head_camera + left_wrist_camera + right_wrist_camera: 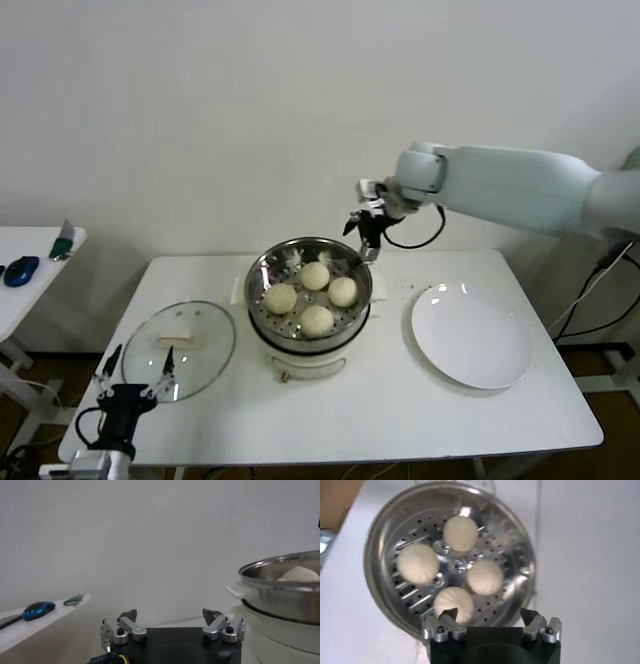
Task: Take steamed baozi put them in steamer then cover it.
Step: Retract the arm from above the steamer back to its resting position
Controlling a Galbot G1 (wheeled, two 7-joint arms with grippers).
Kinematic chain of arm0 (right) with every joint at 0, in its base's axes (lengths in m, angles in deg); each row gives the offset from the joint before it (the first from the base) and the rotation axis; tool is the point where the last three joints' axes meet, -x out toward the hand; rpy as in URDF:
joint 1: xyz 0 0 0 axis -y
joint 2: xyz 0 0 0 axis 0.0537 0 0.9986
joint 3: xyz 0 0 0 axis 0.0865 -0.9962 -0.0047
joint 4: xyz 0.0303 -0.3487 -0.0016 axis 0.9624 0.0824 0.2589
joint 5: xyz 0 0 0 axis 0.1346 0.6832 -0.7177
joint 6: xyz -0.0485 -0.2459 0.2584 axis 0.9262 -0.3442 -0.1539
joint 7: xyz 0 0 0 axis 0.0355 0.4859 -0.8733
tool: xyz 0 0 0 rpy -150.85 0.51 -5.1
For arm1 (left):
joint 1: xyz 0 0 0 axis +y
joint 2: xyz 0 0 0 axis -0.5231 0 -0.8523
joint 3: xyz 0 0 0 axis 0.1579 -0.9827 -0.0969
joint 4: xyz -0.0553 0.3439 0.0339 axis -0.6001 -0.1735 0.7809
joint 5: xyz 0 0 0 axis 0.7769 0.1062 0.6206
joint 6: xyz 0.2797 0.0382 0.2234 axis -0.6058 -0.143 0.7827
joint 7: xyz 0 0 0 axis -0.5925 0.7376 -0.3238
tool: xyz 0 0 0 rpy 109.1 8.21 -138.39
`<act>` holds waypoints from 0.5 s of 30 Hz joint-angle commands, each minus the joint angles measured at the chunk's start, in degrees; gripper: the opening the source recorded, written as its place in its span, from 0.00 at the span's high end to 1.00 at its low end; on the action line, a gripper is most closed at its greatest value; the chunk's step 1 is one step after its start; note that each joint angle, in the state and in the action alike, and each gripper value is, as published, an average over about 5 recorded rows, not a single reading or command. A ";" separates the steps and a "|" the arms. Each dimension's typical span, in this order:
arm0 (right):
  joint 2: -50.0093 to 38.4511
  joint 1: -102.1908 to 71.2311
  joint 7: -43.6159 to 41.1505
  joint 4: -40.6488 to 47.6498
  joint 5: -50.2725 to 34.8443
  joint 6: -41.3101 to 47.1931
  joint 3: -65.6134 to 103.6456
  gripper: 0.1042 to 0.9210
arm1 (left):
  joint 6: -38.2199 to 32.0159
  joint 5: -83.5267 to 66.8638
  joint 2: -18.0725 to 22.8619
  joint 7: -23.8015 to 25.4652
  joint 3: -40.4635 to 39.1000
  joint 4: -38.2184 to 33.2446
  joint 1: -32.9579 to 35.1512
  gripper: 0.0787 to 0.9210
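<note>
All four buns (312, 293) sit in the steamer (262, 272), just below the right gripper (367, 246), which hangs over the far rim, jaws apart and empty; the lid (181, 345) lies flat beside the pot, just ahead of the open, empty left gripper (135, 375), seemingly poised to lift it.

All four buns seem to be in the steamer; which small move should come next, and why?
Probably the left claw, open beside the lid, should move over its handle: four buns sit in the steamer, still uncovered; the right claw is open and holds nothing.
</note>
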 commanded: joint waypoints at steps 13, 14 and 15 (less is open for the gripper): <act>-28.50 -77.40 40.26 -20.90 8.27 -16.72 81.80 0.12 | 2.01 29.29 1.35 0.19 1.28 -3.39 2.18 0.12; -27.45 -81.53 40.78 -21.16 8.99 -16.97 86.18 0.12 | 2.42 33.46 1.42 0.37 1.50 -4.05 2.40 0.12; -26.19 -85.75 41.06 -21.48 9.56 -17.26 90.53 0.12 | 2.88 38.47 1.45 0.66 1.72 -4.73 2.61 0.12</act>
